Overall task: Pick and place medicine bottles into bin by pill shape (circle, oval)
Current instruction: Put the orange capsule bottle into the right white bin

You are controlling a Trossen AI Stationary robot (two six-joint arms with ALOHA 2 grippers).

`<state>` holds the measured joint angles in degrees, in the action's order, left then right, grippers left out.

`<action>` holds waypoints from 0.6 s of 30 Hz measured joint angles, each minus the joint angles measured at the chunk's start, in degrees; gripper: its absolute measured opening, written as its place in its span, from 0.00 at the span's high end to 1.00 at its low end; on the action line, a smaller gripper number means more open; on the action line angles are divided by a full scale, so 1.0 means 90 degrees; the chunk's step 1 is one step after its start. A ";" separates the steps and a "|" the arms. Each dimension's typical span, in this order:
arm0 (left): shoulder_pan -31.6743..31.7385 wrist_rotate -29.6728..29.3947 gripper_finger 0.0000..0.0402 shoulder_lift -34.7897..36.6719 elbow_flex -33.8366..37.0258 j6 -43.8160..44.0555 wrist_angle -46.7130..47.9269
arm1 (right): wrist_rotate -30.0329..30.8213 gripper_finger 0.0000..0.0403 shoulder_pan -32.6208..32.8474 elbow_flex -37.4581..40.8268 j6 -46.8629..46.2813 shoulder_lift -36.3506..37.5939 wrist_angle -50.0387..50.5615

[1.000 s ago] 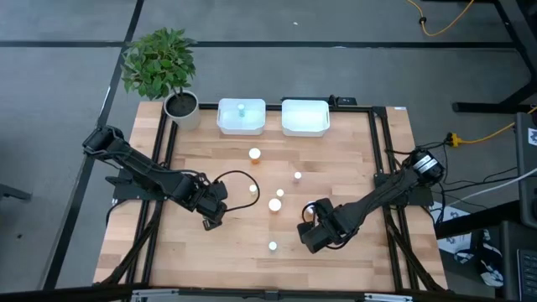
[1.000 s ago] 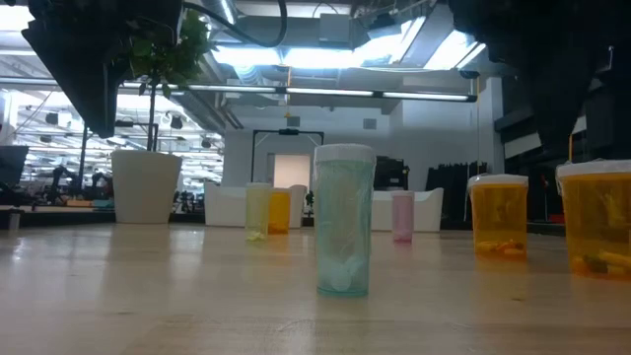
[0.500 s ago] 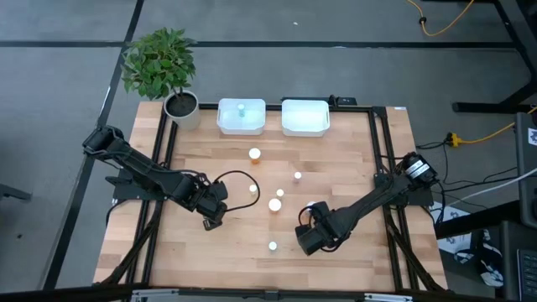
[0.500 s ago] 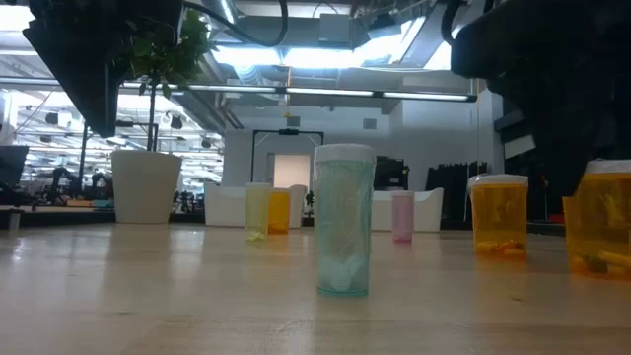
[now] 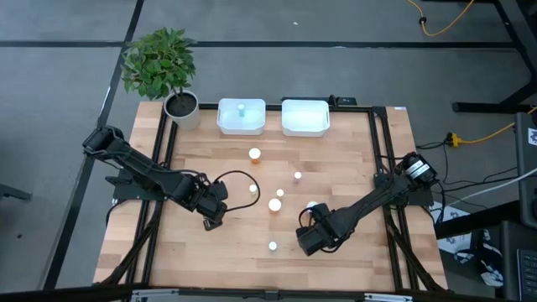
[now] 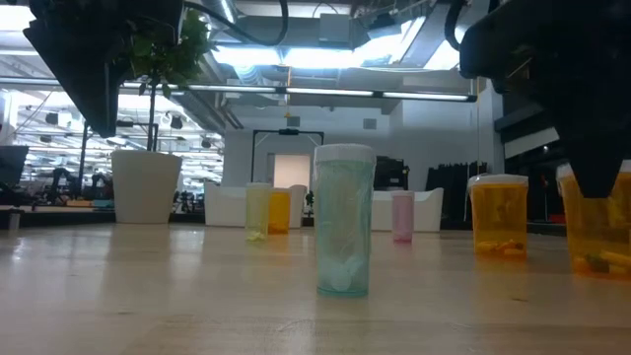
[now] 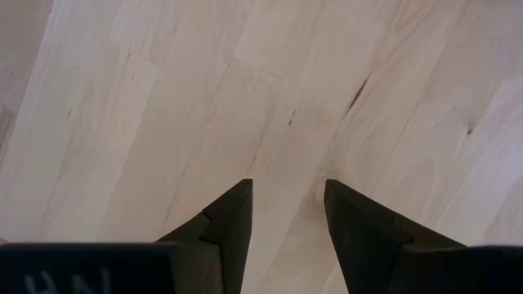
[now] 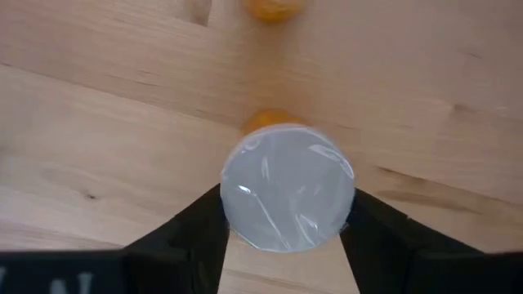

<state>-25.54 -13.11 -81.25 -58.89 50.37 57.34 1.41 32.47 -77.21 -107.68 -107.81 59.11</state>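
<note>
An orange medicine bottle (image 8: 288,187) with a round white cap stands upright on the wooden table (image 5: 352,159) toward its right front part, directly between the two dark fingers (image 8: 189,233) of the right gripper (image 8: 286,224); in the right wrist view the fingers stand on opposite sides of the cap, still part open, so the right gripper is not yet clamped on the bottle; the high view hides that bottle almost wholly under the gripper (image 5: 312,233), while the low view shows its orange body (image 6: 598,232) with the dark finger in front of it, base on the wood; the low view also gives what the top camera cannot: a tall bluish bottle (image 6: 343,221) nearest the camera, a second orange bottle (image 6: 499,214) beside that one, and farther back a pale yellow-green one (image 6: 258,210), a small orange one (image 6: 280,210) and a pinkish one (image 6: 402,216); from above these read only as white caps scattered mid-table (image 5: 274,204); at the far edge stand two white bins (image 5: 242,117), the left one with a small bottle in it, and a potted plant (image 5: 162,69) at the corner; the left gripper (image 7: 286,214) hangs over bare wood at the table's left, fingers apart, holding nothing
</note>
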 joint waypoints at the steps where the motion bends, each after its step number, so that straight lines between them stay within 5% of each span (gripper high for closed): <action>1: 0.0000 -0.0024 0.64 0.0000 0.0000 -0.0001 0.0001 | 0.0000 0.50 0.0000 0.0000 0.0000 0.0002 0.0000; 18: 0.0002 -0.0109 0.64 0.0000 0.0000 -0.0002 0.0002 | 0.0178 0.42 0.0000 0.0000 0.0018 0.0002 -0.0005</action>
<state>-25.52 -14.09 -81.25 -58.89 50.35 57.36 3.01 32.47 -77.21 -107.52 -107.79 59.07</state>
